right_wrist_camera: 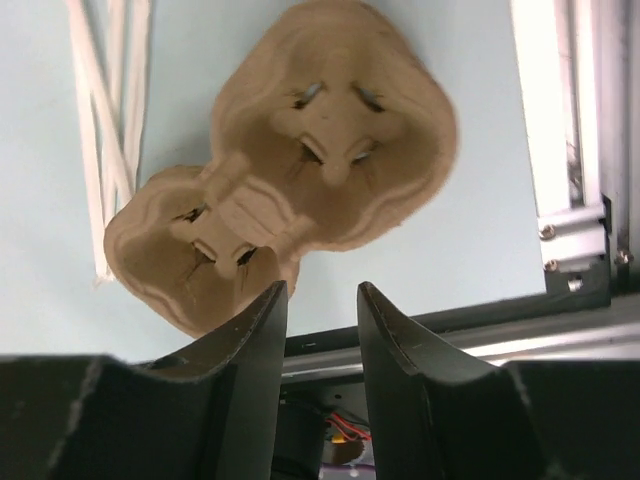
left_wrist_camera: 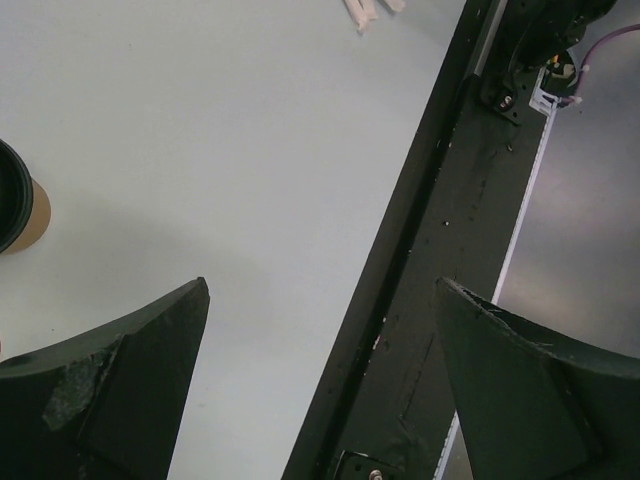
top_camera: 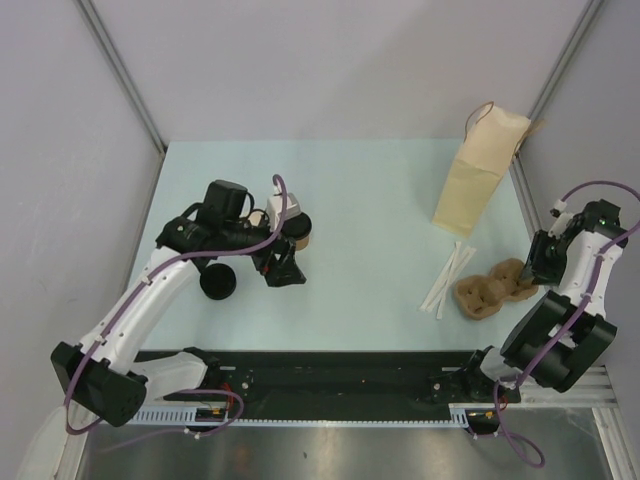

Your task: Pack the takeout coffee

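The left arm reaches from the near left corner up and across the bench (top_camera: pixel 370 250), bent at the elbow, its wrist turned down over the left middle. The left claw (left_wrist_camera: pixel 322 285) is released, its fingers spread wide over bare surface. One cup (top_camera: pixel 297 232), tan with a black lid, stands just beside that claw on its far side, not held. A black lid (top_camera: pixel 218 282) shows under the forearm; whether a cup sits below it I cannot tell. The right arm reaches up from the near right corner over the tray. The right claw (right_wrist_camera: pixel 317 290) points down at the tray (right_wrist_camera: pixel 330 170), its fingers drawn close with a narrow gap and nothing in it. White sticks (top_camera: pixel 447 280) lie left of the tray. The bag (top_camera: pixel 478 170) stands at the far right corner. The bench is pale blue-green, with a black rail (top_camera: pixel 340 375) along the near edge and grey walls (top_camera: pixel 330 60) around it.
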`<action>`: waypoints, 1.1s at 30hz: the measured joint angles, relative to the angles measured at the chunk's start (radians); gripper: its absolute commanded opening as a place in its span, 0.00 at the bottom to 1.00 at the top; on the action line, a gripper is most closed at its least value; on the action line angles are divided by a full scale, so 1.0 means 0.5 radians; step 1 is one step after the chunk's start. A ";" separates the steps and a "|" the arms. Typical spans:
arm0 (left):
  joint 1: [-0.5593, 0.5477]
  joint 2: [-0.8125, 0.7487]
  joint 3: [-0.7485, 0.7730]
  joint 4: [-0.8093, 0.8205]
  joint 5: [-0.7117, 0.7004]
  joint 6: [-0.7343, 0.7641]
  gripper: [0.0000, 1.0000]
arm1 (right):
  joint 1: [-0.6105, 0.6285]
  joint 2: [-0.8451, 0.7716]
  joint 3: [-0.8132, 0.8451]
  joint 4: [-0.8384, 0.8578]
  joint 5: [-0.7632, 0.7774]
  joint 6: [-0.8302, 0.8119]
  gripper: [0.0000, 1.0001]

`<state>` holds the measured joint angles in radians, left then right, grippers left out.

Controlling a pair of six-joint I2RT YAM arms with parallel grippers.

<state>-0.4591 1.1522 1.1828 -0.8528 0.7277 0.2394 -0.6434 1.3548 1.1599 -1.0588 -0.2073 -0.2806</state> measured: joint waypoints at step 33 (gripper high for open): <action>-0.259 0.183 0.134 -0.552 -0.035 0.659 0.93 | 0.278 0.209 -0.016 -0.282 -0.043 -1.891 0.33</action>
<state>-0.5884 1.2438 1.2495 -1.1286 0.7101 0.5690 -0.5041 1.4593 1.1519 -1.1999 -0.2291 -1.2259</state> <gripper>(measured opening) 0.935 0.335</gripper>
